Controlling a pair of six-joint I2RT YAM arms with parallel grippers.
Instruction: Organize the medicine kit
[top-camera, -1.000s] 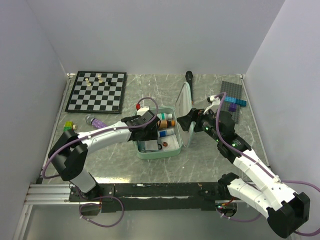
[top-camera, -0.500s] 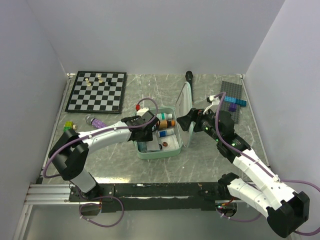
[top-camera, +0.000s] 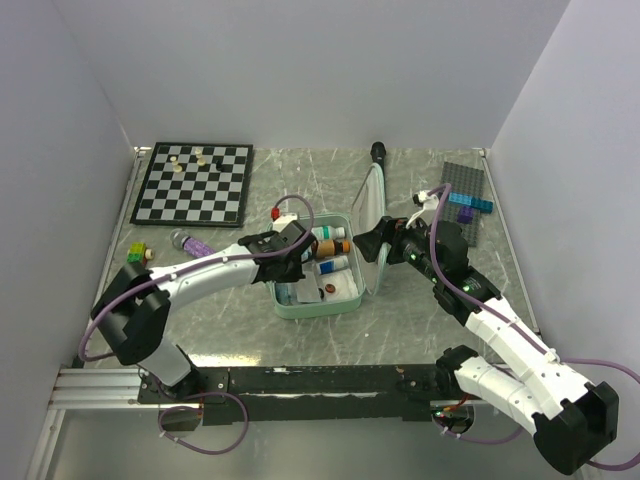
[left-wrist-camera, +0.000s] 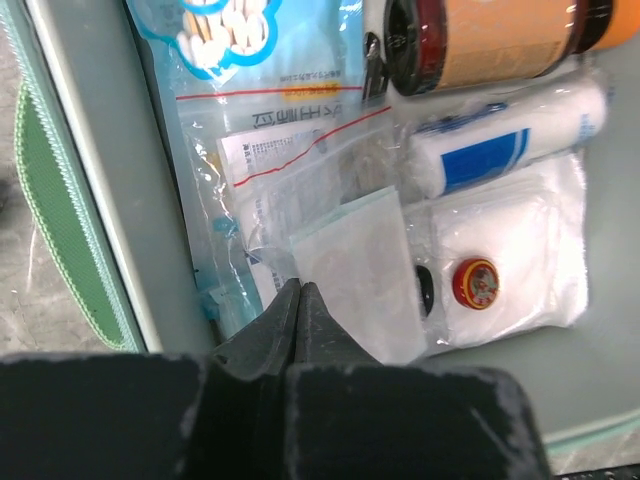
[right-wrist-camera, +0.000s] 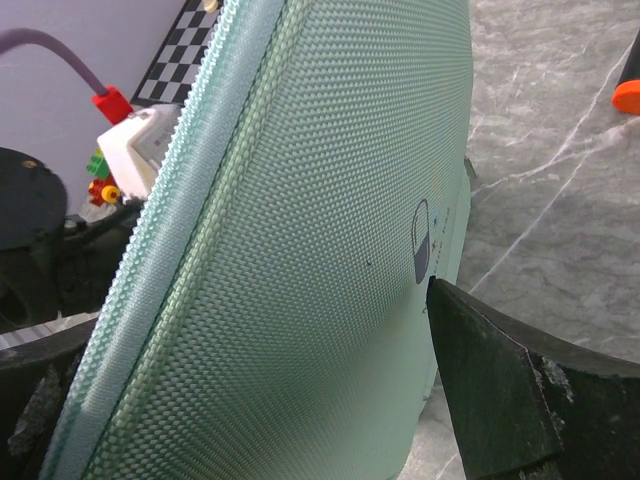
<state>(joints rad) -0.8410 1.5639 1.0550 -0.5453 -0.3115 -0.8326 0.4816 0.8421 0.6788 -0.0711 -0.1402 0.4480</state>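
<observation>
The kit (top-camera: 310, 312) lies open, with the chessboard (top-camera: 192, 183) behind it to the left. Our left gripper (left-wrist-camera: 298, 290) is down inside the kit's left half, jaws closed tip to tip at the left edge of a white sachet (left-wrist-camera: 360, 270) that lies on a clear bag (left-wrist-camera: 250, 120). We cannot tell whether any film is caught between the tips. If they closed on nothing, a lift would come up empty. If they caught both sachet and bag, we judge that a pull would drag the whole bag and could knock the bottle (left-wrist-camera: 480, 40) and the small red tin (left-wrist-camera: 475, 280), further right in the kit, out of place. At the kit's right edge the lid (top-camera: 372, 215) stands nearly upright. Our right gripper (top-camera: 385, 240) is spread to its widest with the lid between its fingers (right-wrist-camera: 490, 390), clamping nothing. Should that arm shift, we think the lid could fall onto the left arm.
</observation>
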